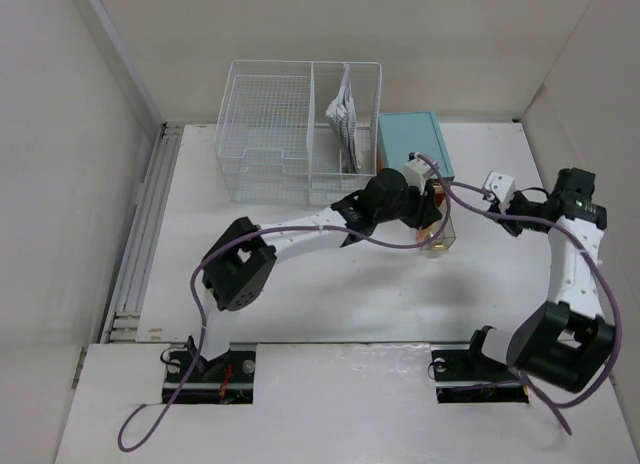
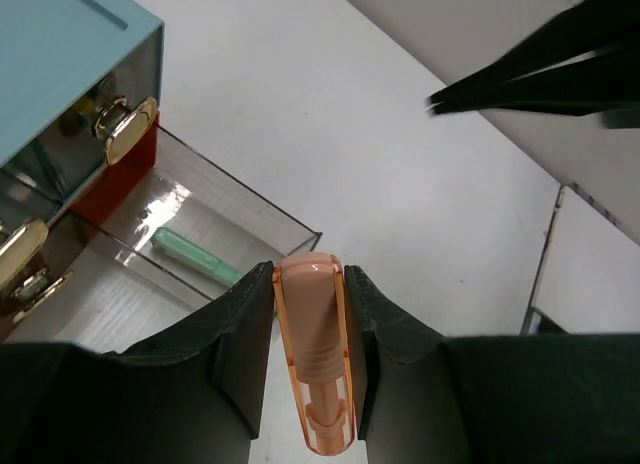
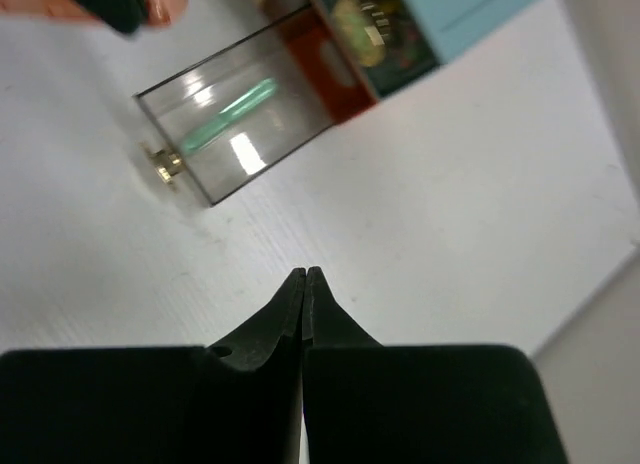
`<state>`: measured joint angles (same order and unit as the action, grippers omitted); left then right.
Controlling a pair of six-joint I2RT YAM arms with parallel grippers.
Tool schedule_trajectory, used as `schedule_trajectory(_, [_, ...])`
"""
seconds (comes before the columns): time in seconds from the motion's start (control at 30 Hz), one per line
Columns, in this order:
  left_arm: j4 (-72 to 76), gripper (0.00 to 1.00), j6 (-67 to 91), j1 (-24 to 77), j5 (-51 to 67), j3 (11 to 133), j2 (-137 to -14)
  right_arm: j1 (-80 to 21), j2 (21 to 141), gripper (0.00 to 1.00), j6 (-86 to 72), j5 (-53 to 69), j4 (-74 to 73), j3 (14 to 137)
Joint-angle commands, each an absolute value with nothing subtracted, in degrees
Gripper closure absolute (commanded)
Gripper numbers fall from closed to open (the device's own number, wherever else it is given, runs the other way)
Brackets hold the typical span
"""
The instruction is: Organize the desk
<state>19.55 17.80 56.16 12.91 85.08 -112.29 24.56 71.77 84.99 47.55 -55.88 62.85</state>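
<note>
The left gripper [image 2: 308,314] is holding an orange pen [image 2: 312,384] tightly between its fingers, with the desk [image 2: 400,174] lying below it and the open drawer [image 2: 272,224] just ahead, so I judge it is needing next to reach over the drawer and release.

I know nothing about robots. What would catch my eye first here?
Probably the left gripper, clamped on a translucent orange pen-like stick close to a clear drawer pulled out of the teal box; a green pen lies inside. A white wire basket stands at the far side of the desk, and the right gripper hangs shut and empty over the bare desk.
</note>
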Motion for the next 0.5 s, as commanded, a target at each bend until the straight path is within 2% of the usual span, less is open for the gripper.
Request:
schedule_trajectory(0.0, [18.0,1.0,16.0,55.3,15.4,93.1,-116.9,26.5,64.2,0.99,72.8,53.6,-48.1,60.7])
schedule_trajectory(0.13, [16.2,1.0,15.4,54.8,15.4,100.3,-122.9,26.5,60.4,0.99,66.8,52.8,-41.6,56.4])
schedule_trajectory(0.47, [16.2,1.0,17.0,53.2,18.2,108.7,-130.2,26.5,60.2,0.99,66.0,55.1,-41.6,52.8])
